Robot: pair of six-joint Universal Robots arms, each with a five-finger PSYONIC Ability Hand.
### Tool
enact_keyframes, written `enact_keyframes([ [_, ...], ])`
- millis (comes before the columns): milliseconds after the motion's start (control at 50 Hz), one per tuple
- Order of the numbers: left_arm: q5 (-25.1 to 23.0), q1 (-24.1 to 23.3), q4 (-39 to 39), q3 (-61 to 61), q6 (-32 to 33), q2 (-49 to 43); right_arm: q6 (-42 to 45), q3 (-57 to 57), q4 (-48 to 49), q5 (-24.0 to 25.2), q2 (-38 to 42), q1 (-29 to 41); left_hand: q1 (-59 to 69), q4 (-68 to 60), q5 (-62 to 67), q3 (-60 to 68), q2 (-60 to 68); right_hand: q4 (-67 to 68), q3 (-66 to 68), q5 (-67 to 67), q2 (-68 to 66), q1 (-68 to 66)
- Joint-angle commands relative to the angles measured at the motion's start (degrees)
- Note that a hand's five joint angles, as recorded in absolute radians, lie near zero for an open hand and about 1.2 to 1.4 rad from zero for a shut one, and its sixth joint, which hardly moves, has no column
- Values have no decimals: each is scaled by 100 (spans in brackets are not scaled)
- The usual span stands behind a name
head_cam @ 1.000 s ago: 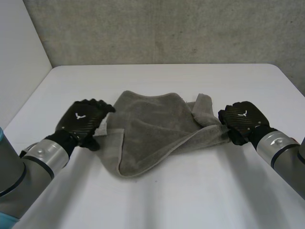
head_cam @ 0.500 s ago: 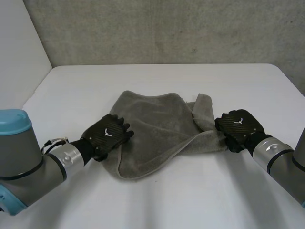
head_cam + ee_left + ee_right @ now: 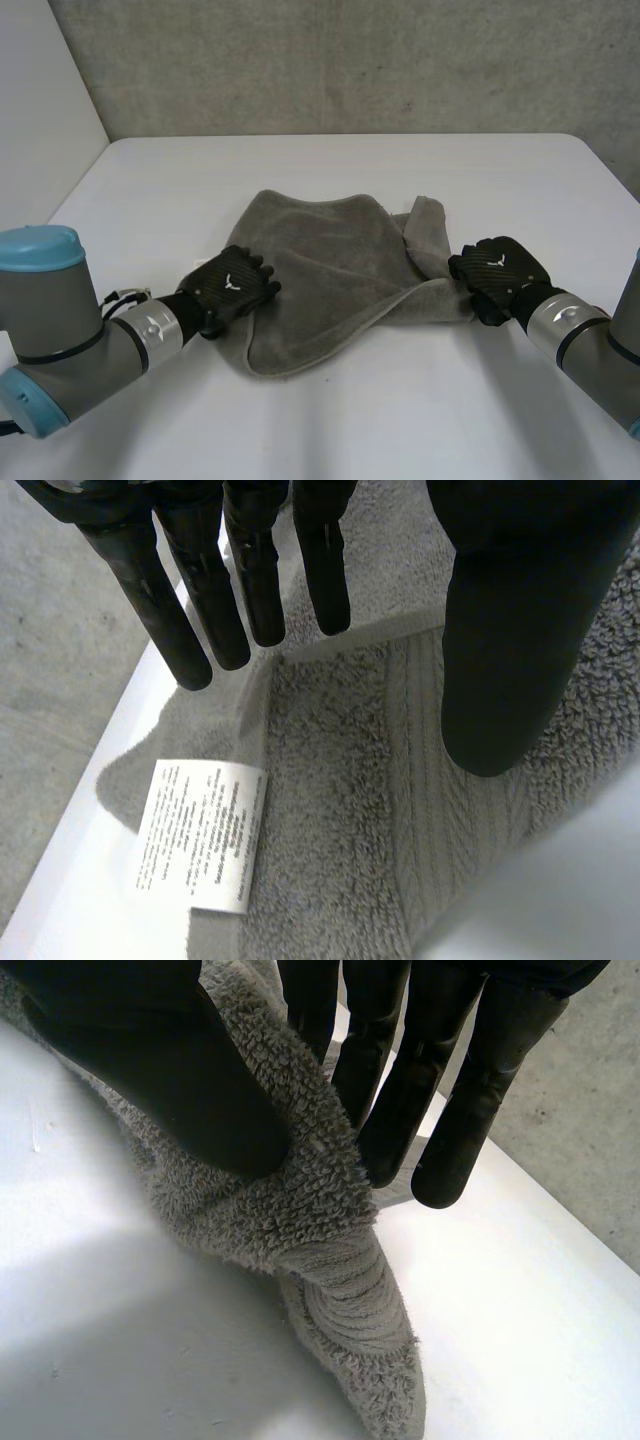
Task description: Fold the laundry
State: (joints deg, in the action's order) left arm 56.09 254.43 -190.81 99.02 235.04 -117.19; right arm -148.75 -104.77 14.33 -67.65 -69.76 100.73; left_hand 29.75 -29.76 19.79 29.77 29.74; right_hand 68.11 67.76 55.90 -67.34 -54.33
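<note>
Crumpled grey terry towel (image 3: 320, 265) lies mid white table (image 3: 330, 430); my right hand (image 3: 497, 272) pinches its right corner, left hand (image 3: 232, 288) is slack w/ straight fingers (image 3: 258, 580) over the left edge, so lifting now could drag it lopsided.

A white surface (image 3: 330, 170) runs back to a rounded far right corner, matt and evenly lit; behind it stands a rough grey concrete wall (image 3: 350, 60), mottled and speckled; at the left a plain white panel (image 3: 40, 110) meets that wall in a vertical corner; the light is soft, without glare.
</note>
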Motion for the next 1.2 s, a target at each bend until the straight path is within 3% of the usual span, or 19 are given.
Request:
enact_keyframes([
  [20,209,1,176,-85,94,-154,13,-9,0,-3,6,0,687,-685,682,684,688,1189,1224,1410,-1266,-2567],
  [180,236,10,211,-103,595,-181,13,9,-9,-3,15,-9,1915,-1914,1911,1913,1917,1189,1224,1410,-1266,-2567],
  [240,262,18,159,-76,683,-85,-5,35,-18,-11,-38,-27,3957,-3956,3953,3955,3958,1189,1224,1410,-1266,-2567],
  [300,393,36,124,-68,683,309,-5,132,-176,-29,-90,-53,5022,-5021,5018,5020,5024,1189,1224,1410,-1266,-2567],
  [420,832,10,-122,-24,525,1065,13,729,-1327,-20,-741,-62,5025,-5024,5021,5023,5026,1189,1224,1410,-1266,-2567],
  [460,974,10,-114,-24,446,1234,30,1272,-2175,6,-960,-62,5025,-5024,5021,5023,5026,1189,1224,1410,-1266,-2567],
  [520,1367,18,-70,29,184,1723,48,1529,-2531,-3,-996,-62,5025,-5024,5021,5023,5026,1189,1224,1410,-1266,-2567],
  [540,1369,18,-70,29,182,1726,117,1869,-2984,-11,-1031,-62,5025,-5024,5021,5023,5026,1189,1224,1410,-1266,-2567],
  [560,1691,18,-35,81,-61,2100,275,2272,-3563,-3,-1109,-53,5025,-5024,5021,5023,5026,1189,1224,1410,-1266,-2567],
  [580,1695,18,-35,82,-64,2104,276,2276,-3568,-3,-1110,-53,5025,-5024,5021,5023,5026,1189,1224,1410,-1266,-2567],
  [620,2289,18,314,126,-606,2786,687,2775,-4460,23,-1294,-70,5025,-5024,5021,5023,5026,1189,1224,1410,-1266,-2567],
  [640,2292,18,317,126,-609,2789,689,2777,-4465,24,-1295,-71,5025,-5024,5021,5023,5026,1189,1224,1410,-1266,-2567],
  [680,2555,80,1103,126,-889,3262,1171,3145,-5112,68,-1391,-71,5025,-5024,5021,5023,5026,1189,1224,1410,-1266,-2567],
  [700,2556,80,1108,126,-890,3264,1173,3146,-5115,68,-1391,-71,5025,-5024,5021,5023,5026,1189,1224,1410,-1266,-2567],
  [740,2643,89,2035,47,-1013,3518,1453,3400,-5361,-11,-1409,-36,5025,-5024,5021,5023,5026,1189,1224,1410,-1266,-2567],
  [800,2670,71,2661,-119,-1109,3659,1507,3550,-5379,-46,-1514,-27,5025,-5024,5021,5023,5026,1189,1224,1410,-1266,-2567],
  [1020,2723,106,2505,-1359,-2321,3976,1191,4149,-5344,-64,-2226,-71,5025,-5024,5021,5023,5026,1189,1224,1410,-1266,-2567],
  [1140,2697,133,2488,-1272,-2393,3721,1356,3623,-5353,-38,-1964,-18,5025,-5024,5021,5023,5026,1189,1224,1410,-1266,-2567],
  [1200,2705,124,2488,-1078,-2367,3132,1507,3516,-5388,-55,-1752,9,5025,-5024,5021,5023,5026,1189,1224,1410,-1266,-2567],
])
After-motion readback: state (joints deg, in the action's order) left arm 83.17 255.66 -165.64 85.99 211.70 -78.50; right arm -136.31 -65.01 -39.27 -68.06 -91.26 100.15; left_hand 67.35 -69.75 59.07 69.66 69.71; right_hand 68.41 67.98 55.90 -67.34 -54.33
